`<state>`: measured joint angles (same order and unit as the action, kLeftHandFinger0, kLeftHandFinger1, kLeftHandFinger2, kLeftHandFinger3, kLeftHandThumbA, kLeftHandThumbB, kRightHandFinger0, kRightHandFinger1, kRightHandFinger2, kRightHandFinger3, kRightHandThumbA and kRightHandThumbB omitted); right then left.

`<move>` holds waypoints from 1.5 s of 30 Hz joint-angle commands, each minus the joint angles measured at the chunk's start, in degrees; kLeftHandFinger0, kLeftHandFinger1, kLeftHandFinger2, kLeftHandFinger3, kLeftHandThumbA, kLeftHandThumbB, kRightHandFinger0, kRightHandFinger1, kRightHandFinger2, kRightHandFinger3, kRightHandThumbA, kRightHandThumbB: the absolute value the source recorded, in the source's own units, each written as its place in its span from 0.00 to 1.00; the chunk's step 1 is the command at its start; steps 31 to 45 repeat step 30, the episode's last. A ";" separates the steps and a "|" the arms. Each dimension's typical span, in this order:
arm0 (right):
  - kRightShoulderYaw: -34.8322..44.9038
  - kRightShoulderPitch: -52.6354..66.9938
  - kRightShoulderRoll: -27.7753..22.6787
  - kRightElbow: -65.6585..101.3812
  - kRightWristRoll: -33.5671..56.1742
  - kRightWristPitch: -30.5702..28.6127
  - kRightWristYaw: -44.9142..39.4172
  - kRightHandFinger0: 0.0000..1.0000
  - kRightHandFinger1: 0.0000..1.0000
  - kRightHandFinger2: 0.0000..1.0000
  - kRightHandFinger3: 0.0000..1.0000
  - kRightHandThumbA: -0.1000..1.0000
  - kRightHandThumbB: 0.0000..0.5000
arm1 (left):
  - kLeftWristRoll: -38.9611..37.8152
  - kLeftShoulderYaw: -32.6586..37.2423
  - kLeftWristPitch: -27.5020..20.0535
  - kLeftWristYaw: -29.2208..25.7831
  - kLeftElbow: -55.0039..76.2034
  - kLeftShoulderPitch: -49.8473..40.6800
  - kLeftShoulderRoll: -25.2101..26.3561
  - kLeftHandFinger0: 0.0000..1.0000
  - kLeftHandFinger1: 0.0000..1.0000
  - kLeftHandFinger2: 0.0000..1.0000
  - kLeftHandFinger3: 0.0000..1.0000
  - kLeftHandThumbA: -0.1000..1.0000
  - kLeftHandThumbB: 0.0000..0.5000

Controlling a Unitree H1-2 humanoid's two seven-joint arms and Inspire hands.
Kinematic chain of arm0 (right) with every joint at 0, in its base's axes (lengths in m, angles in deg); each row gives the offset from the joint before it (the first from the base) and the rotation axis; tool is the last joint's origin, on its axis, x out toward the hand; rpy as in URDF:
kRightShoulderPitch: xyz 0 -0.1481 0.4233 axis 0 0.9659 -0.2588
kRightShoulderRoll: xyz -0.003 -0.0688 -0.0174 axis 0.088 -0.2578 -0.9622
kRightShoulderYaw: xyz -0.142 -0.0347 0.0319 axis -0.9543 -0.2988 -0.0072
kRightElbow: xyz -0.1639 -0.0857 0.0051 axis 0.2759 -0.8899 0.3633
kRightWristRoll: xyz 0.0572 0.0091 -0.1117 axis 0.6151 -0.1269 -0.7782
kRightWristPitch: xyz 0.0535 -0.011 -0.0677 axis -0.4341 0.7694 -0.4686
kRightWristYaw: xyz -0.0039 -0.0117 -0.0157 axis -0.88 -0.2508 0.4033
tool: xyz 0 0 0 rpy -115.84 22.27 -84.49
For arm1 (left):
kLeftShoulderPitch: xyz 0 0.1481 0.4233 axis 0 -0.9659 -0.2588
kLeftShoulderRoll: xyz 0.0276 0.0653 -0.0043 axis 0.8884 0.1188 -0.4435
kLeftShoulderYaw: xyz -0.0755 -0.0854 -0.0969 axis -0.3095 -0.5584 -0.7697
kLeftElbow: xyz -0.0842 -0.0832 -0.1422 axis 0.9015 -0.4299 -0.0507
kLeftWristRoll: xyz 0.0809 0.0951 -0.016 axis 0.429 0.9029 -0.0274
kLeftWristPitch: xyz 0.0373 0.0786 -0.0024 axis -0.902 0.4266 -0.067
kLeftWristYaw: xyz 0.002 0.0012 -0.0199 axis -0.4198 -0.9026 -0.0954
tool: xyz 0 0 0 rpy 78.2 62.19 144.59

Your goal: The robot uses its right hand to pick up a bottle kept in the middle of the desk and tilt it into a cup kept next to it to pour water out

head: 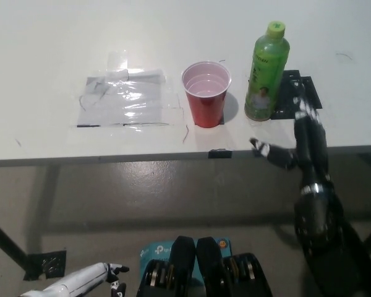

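One bottle (267,71) beyond open right hand (300,139)

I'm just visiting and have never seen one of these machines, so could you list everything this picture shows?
desk: one, white, fills the upper part of the view.
bottle: one, green with a green cap, upright on the desk, right of the cup, nothing touching it.
cup: one, red, upright near the desk's front edge, open top.
clear taped sheet: one, transparent, flat on the desk left of the cup.
black mat: one, dark, just right of the bottle.
small box: one, teal, bottom middle.
floor: grey, below the desk.
right hand: one, black, open, at the desk's front edge below the bottle.
left hand: one, white, resting at lower left.
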<state>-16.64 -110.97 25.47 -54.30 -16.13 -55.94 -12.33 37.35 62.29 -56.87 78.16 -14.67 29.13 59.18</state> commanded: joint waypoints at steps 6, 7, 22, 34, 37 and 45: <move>0.36 17.00 -1.55 43.26 15.84 26.19 -21.86 1.00 1.00 1.00 1.00 0.82 0.44 | -0.26 -0.67 0.85 -1.30 0.82 1.07 1.05 1.00 1.00 1.00 1.00 1.00 0.84; 0.42 17.04 -1.51 43.40 15.80 26.38 -22.02 1.00 1.00 1.00 1.00 0.82 0.44 | -0.26 -0.67 0.85 -1.30 0.82 1.07 1.05 1.00 1.00 1.00 1.00 1.00 0.84; -1.57 15.34 -10.95 29.99 18.25 4.18 -27.67 0.56 0.62 0.75 0.86 0.40 0.28 | -0.38 -0.72 0.85 -1.84 1.45 1.03 1.62 1.00 1.00 1.00 1.00 1.00 0.83; -2.91 16.35 -11.15 30.39 16.20 3.73 -29.48 0.52 0.59 0.72 0.87 0.40 0.21 | -0.71 -1.56 0.85 -1.18 1.63 -0.32 1.14 1.00 1.00 1.00 1.00 1.00 0.84; -2.91 16.35 -11.15 30.39 16.20 3.73 -29.48 0.52 0.59 0.72 0.87 0.40 0.21 | -0.71 -1.56 0.85 -1.18 1.63 -0.32 1.14 1.00 1.00 1.00 1.00 1.00 0.84; -2.91 16.35 -11.15 30.39 16.20 3.73 -29.48 0.52 0.59 0.72 0.87 0.40 0.21 | -0.71 -1.56 0.85 -1.18 1.63 -0.32 1.14 1.00 1.00 1.00 1.00 1.00 0.84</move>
